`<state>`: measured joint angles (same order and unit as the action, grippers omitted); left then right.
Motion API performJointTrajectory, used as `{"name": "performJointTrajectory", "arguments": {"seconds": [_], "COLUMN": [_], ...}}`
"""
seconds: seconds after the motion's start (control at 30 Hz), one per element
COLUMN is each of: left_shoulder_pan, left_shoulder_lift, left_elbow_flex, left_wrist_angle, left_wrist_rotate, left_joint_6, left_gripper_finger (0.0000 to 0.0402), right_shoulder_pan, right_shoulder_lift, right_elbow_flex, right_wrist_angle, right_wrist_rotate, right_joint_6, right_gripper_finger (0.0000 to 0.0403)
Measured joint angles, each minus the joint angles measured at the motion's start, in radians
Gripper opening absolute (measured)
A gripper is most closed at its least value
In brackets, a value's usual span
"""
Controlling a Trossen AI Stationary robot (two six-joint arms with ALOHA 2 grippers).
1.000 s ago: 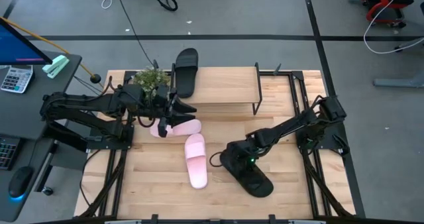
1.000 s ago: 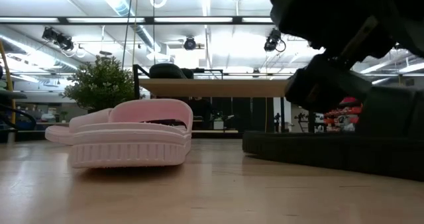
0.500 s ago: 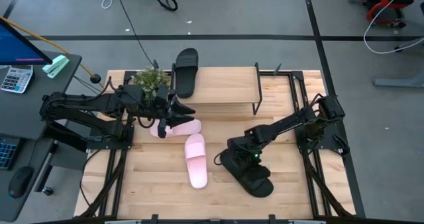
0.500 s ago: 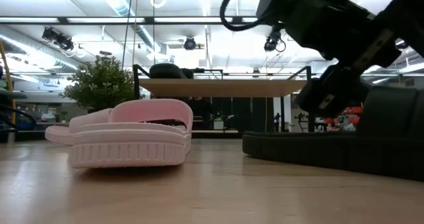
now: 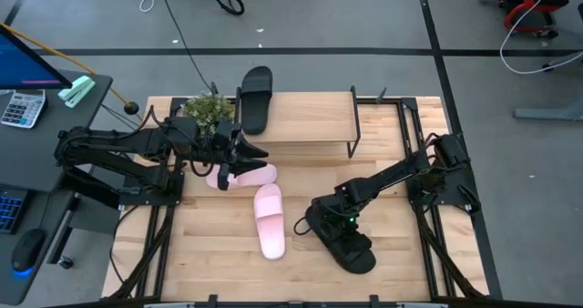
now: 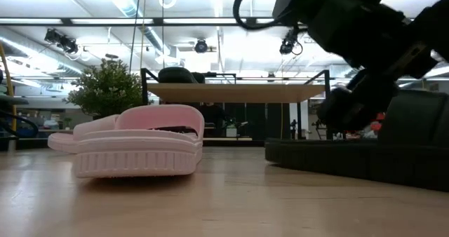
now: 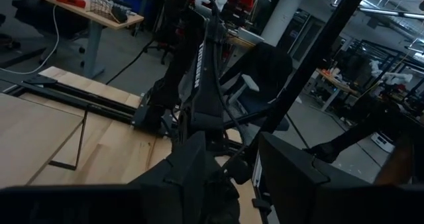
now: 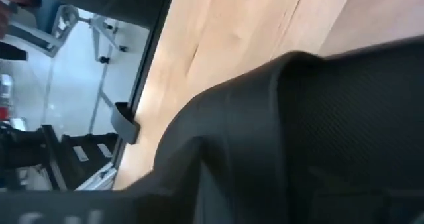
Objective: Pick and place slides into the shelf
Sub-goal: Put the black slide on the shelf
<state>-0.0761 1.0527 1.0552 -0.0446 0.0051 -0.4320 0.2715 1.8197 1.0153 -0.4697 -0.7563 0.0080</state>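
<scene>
"Toward the front of the counter [image 5: 401,272], on the right arm's side, lay the black slide [image 5: 351,247] that was being worked on. What had changed there?"

"The right fingers [image 6: 344,109] had come down on it. A second earlier they were higher and farther from the strap. Now they sat low at the strap of the slide, and the slide itself had been nudged a little across the boards."

"Were they gripping it?"

"I could not tell. The wrist camera was filled by the black slide, pressed up close, and the fingers' own tips did not show. My guess was that a grasp was being made rather than finished, since the sole was flat on the counter."

"So what did that mean for the job?"

"One black slide [image 5: 256,97] already lay on the shelf [image 5: 310,117], at its left end beside the plant [image 5: 208,107]. This one looked next to go, and it was well apart from the shelf."

"And the rest?"

"Two pink slides waited between the arms, one [image 5: 246,175] just in front of the shelf and the other [image 5: 270,221] nearer the front. The left fingers [image 7: 192,171] hung over the first, spread apart with nothing between them."
</scene>
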Motion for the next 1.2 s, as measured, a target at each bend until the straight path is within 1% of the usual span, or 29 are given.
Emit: {"name": "performJointTrajectory", "arguments": {"seconds": [0.17, 0.2, 0.23, 0.37, 0.5, 0.57, 0.67, 0.77, 0.9, 1.03, 1.2], "left_shoulder_pan": [0.0, 0.0, 0.0, 0.0, 0.0, 0.0, 0.001, 0.008, 0.017, 0.045, 0.081], "left_shoulder_lift": [0.0, 0.0, 0.0, 0.0, 0.0, -0.001, -0.014, -0.037, -0.071, -0.096, -0.106], "left_elbow_flex": [0.0, 0.0, 0.0, 0.0, 0.0, 0.0, 0.0, 0.0, 0.0, 0.001, 0.001], "left_wrist_angle": [-0.01, -0.01, -0.008, -0.008, -0.009, -0.009, -0.013, -0.014, -0.014, -0.015, -0.015], "left_wrist_rotate": [0.0, 0.0, 0.0, 0.0, 0.0, 0.0, 0.0, -0.001, -0.011, -0.017, -0.02], "left_joint_6": [0.0, 0.001, 0.001, 0.009, 0.011, 0.024, 0.034, 0.056, 0.103, 0.108, 0.115], "left_gripper_finger": [0.014, 0.014, 0.014, 0.0143, 0.0148, 0.0149, 0.0146, 0.0141, 0.0138, 0.0141, 0.0144], "right_shoulder_pan": [-0.008, -0.011, -0.013, -0.024, -0.041, -0.056, -0.088, -0.126, -0.184, -0.242, -0.306], "right_shoulder_lift": [0.011, 0.006, -0.003, -0.057, -0.154, -0.222, -0.337, -0.449, -0.57, -0.634, -0.64], "right_elbow_flex": [0.0, -0.001, -0.002, -0.002, -0.002, -0.002, -0.002, -0.002, -0.002, -0.002, -0.002], "right_wrist_angle": [-0.003, -0.004, -0.004, -0.003, -0.005, -0.006, -0.005, 0.01, 0.095, 0.224, 0.432], "right_wrist_rotate": [-0.018, -0.02, -0.015, 0.002, 0.015, 0.039, 0.107, 0.192, 0.328, 0.508, 0.737], "right_joint_6": [0.039, 0.05, 0.07, 0.173, 0.278, 0.34, 0.458, 0.589, 0.75, 0.884, 1.0], "right_gripper_finger": [0.0025, 0.0017, 0.0015, 0.003, 0.0013, 0.0013, 0.0019, 0.0013, 0.0012, 0.0014, 0.0012]}}
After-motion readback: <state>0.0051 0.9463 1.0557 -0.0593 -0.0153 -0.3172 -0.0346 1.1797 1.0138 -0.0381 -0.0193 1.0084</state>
